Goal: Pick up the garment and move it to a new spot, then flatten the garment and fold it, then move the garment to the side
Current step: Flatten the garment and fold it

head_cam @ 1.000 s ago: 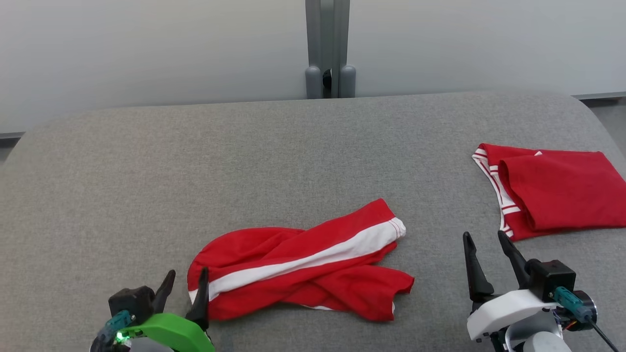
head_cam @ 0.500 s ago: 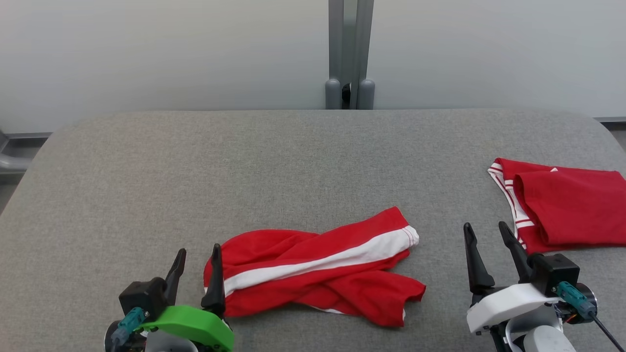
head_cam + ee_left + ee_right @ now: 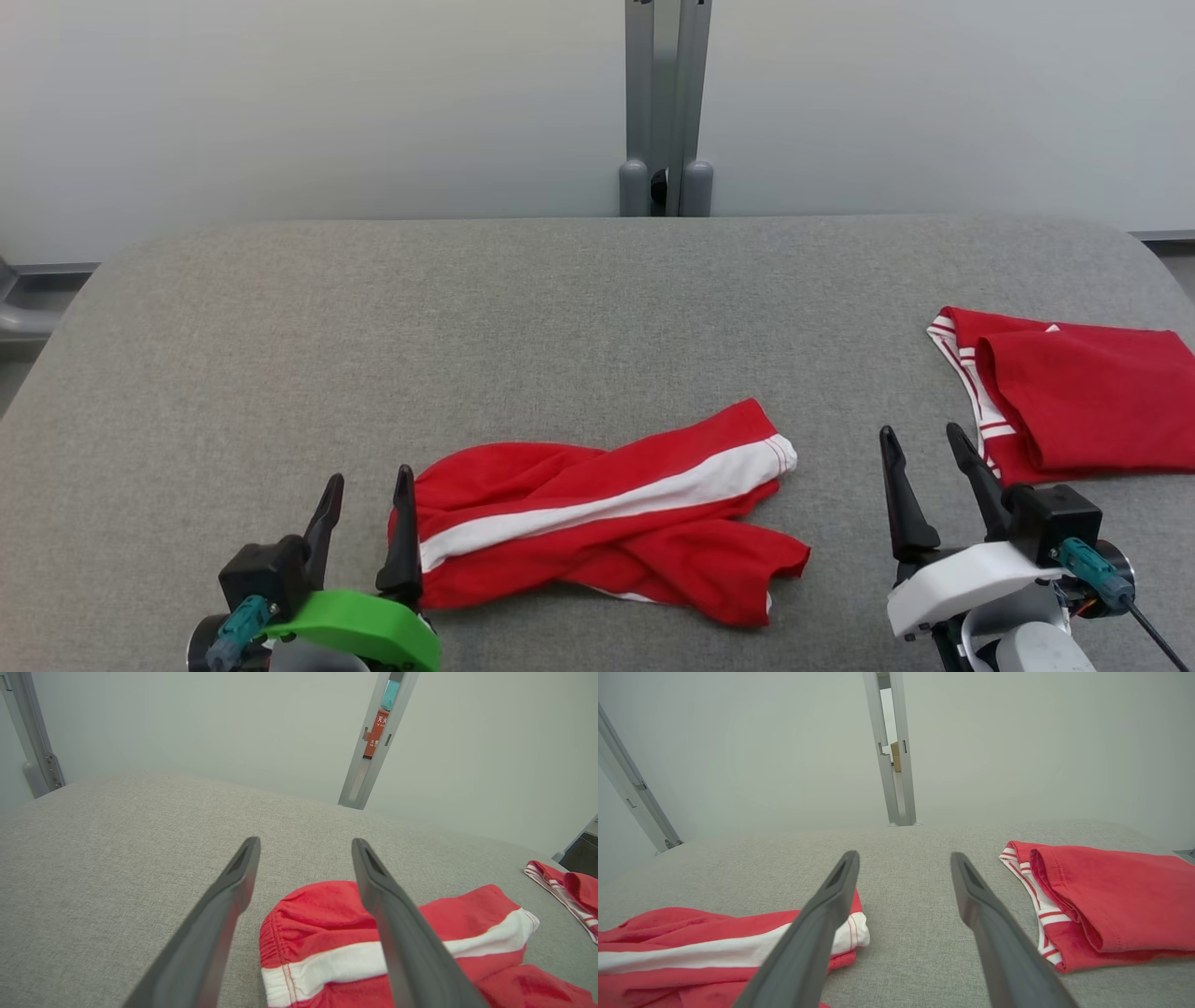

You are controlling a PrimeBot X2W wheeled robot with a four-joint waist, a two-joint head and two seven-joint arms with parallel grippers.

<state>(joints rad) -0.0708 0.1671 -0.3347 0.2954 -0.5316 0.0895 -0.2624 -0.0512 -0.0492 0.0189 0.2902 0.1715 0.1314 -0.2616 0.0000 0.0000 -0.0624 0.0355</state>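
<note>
A crumpled red garment (image 3: pixel 607 523) with a white side stripe lies twisted on the grey table (image 3: pixel 523 317), near its front middle. Its elastic waistband end (image 3: pixel 317 924) faces my left gripper. My left gripper (image 3: pixel 366 487) stands open at the garment's left end, the right finger against the cloth edge, nothing held. The garment's striped leg end (image 3: pixel 850 931) reaches toward my right gripper (image 3: pixel 920 443), which stands open and apart from it over bare table (image 3: pixel 906 877).
A second red garment (image 3: pixel 1074 392) with red-and-white striped trim lies folded at the table's right edge (image 3: pixel 1101 891). A grey metal post (image 3: pixel 665 103) stands behind the table against a pale wall. Wide bare grey surface stretches to the left and back.
The head camera has tilted and turned, shifting the whole picture. My left gripper has risen into fuller view at the garment's left end. The garment lies as before.
</note>
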